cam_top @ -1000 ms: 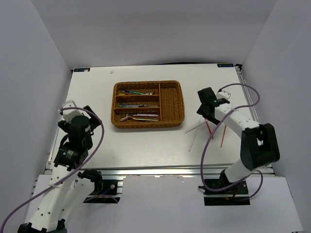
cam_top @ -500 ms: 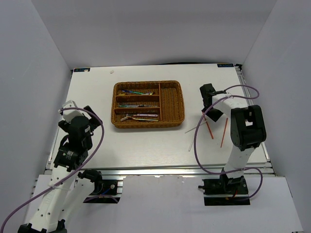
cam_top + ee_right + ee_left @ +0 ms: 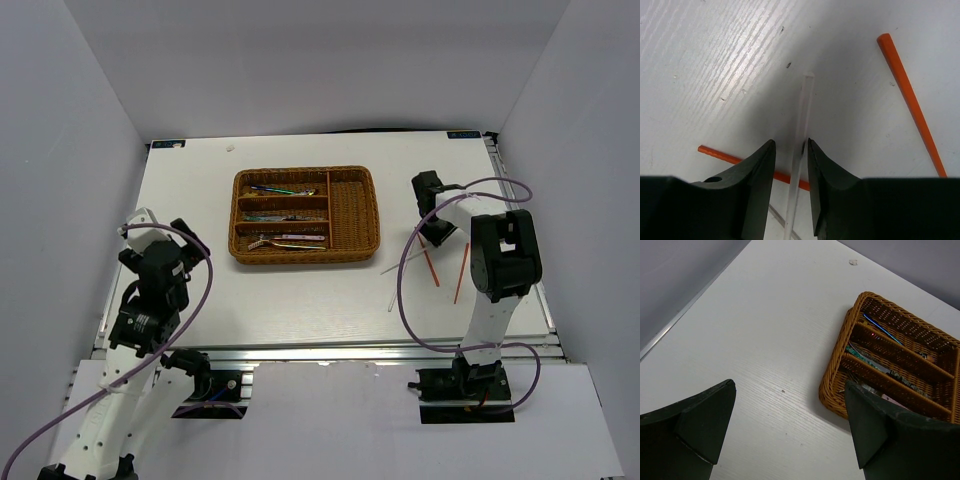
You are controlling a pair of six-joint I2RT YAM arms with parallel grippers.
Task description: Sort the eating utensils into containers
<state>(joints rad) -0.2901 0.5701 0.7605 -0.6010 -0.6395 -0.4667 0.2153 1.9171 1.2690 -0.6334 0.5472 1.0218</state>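
The brown wicker tray (image 3: 305, 171) sits at the table's middle and holds several utensils in its three long slots; it also shows in the left wrist view (image 3: 840, 375). Two orange chopsticks (image 3: 432, 266) (image 3: 461, 272) and two white chopsticks (image 3: 398, 264) lie on the table right of the tray. My right gripper (image 3: 432, 230) (image 3: 790, 142) is down at the table, open narrowly, its jaws on either side of a white chopstick (image 3: 805, 100). An orange chopstick (image 3: 725, 156) crosses under it. My left gripper (image 3: 160, 232) (image 3: 790, 385) is open and empty, left of the tray.
Another orange chopstick (image 3: 910, 100) lies to the right of my right fingers, and a second white one (image 3: 777, 217) below them. The tray's vertical slot (image 3: 352, 210) is nearest the chopsticks. The right arm's purple cable (image 3: 410, 290) loops over the table.
The right arm has folded in and its gripper has come down over the chopsticks, straddling a white one. The left arm has barely moved.
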